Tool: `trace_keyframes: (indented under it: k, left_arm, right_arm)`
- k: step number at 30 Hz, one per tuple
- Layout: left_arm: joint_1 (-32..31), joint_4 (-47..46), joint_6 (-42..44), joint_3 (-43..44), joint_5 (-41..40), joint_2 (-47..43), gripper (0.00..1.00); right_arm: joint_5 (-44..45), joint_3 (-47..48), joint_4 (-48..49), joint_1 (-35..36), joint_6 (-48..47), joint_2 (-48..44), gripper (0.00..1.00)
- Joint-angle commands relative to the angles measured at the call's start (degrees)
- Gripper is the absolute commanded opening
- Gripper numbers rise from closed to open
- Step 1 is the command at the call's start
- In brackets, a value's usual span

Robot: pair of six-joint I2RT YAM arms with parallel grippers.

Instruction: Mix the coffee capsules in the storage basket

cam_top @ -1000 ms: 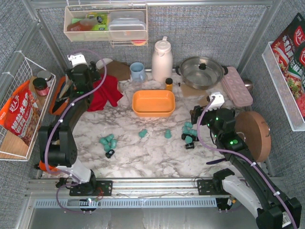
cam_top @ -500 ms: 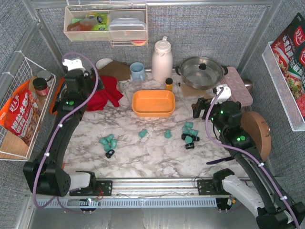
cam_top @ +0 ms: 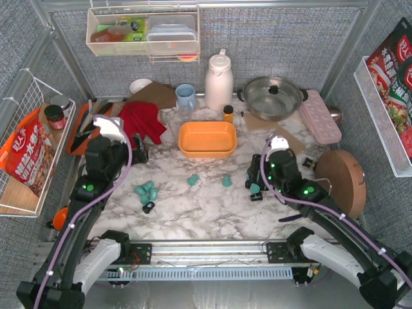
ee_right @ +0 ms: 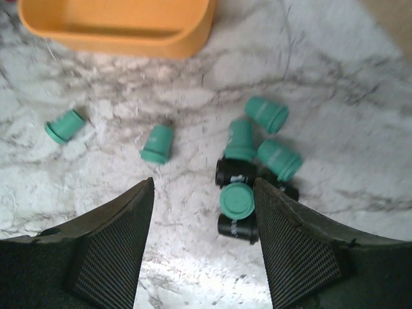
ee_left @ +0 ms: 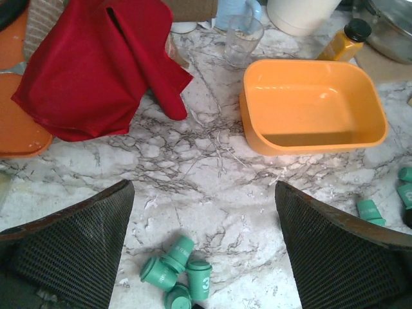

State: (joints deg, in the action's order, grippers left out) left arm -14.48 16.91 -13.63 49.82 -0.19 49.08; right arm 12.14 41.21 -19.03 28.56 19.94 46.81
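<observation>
Coffee capsules [ee_right: 239, 140] teal and black, loose on marble tabletop [cam_top: 193, 215], all outside storage basket [cam_top: 207, 153], left hand [ee_left: 203, 193] spread wide, right hand [ee_right: 203, 187] released above a cluster, grasping nothing

Marble-look bench [cam_top: 212, 212] white, veined all over in grey and black; shallow rectangular plastic storage basket [cam_top: 207, 153] plain orange-yellow; small tapered coffee capsules [ee_right: 273, 159] mostly teal, a few black with white markings, one teal pod carrying a pale numeral; crumpled cloth [ee_left: 96, 64] near the bench's left edge deep red; tall jug [cam_top: 219, 82] at the far edge cream-white; cup [cam_top: 185, 96] beside it pale blue; little bottle [ee_left: 347, 40] amber-yellow with a black cap; moulded tray [cam_top: 320, 116] toward the far right corner pale pink; round board [cam_top: 344, 180] at the right edge brown; left pincer [ee_left: 205, 193] and right pincer [ee_right: 203, 187] fingers [ee_left: 71, 251] black, finely meshed.
</observation>
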Motion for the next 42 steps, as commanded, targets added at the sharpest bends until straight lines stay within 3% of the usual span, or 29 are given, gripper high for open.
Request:
trace_keyframes:
  k: [1,7,19,42]
  left_arm:
    - [-0.02,-6.76,-0.63,-5.15,0.13,-5.47,0.99]
    - [-0.02,-9.45,-1.04,-8.91,-2.25,-10.19,0.99]
    - [-0.02,-9.06,-0.60,-10.81,-2.72,-13.28,0.99]
    - [-0.02,-9.00,-0.48,-10.99,-2.45,-12.93,0.99]
  right_arm:
    - [9.61,-3.12,5.08,6.66,9.23,3.14,0.68]
    - [15.51,-1.24,9.84,13.61,12.84,13.03,0.69]
    - [17.33,3.02,13.29,16.22,18.91,29.86,0.73]
    - [12.86,7.99,12.45,16.61,19.70,44.72,0.67]
